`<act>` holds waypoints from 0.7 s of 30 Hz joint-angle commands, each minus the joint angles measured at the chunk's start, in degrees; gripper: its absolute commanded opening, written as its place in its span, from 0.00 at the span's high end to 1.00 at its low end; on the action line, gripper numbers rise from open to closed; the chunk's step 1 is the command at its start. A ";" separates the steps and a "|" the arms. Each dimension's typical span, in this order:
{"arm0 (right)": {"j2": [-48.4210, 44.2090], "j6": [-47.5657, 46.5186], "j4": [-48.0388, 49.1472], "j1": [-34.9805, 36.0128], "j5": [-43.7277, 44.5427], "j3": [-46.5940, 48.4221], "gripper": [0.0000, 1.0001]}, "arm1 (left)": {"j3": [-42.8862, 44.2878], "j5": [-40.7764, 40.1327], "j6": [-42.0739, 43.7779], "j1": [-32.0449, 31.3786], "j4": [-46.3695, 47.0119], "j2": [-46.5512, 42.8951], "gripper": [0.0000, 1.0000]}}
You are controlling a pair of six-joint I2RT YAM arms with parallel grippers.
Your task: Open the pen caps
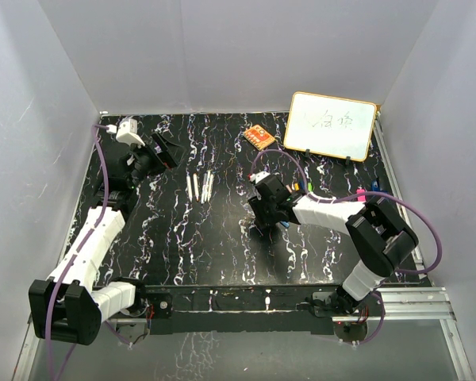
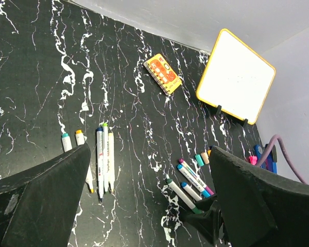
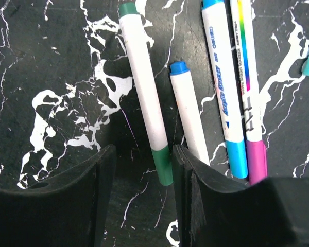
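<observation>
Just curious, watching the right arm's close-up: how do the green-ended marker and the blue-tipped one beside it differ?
The green-ended marker shows green at both ends; the blue-tipped marker shows blue only at its top. The green-ended marker's lower end lies between the fingers of the right end effector; the blue-tipped marker's runs behind one finger. Both have white barrels, lying flat, nearly parallel.

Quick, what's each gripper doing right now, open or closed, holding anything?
Left gripper: wide open, holding nothing.
Right gripper: partly open, straddling the green cap, not clamped on it.
</observation>
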 commanded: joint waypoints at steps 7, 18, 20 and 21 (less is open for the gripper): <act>1.07 0.75 3.51 -0.29 -1.99 -0.34 0.66 | -0.67 0.61 -0.30 0.45 1.43 -2.23 0.01; 1.55 0.77 4.49 -0.29 -3.64 -0.06 0.98 | -11.13 14.65 -13.99 -0.33 15.22 -0.58 0.02; 0.75 0.57 5.29 -0.29 -3.88 -0.11 1.00 | -13.67 15.06 -15.16 -1.66 16.36 0.51 0.02; 0.12 0.58 5.88 -0.28 -4.15 -0.18 1.00 | -14.42 14.53 -15.19 -2.49 16.10 0.68 0.02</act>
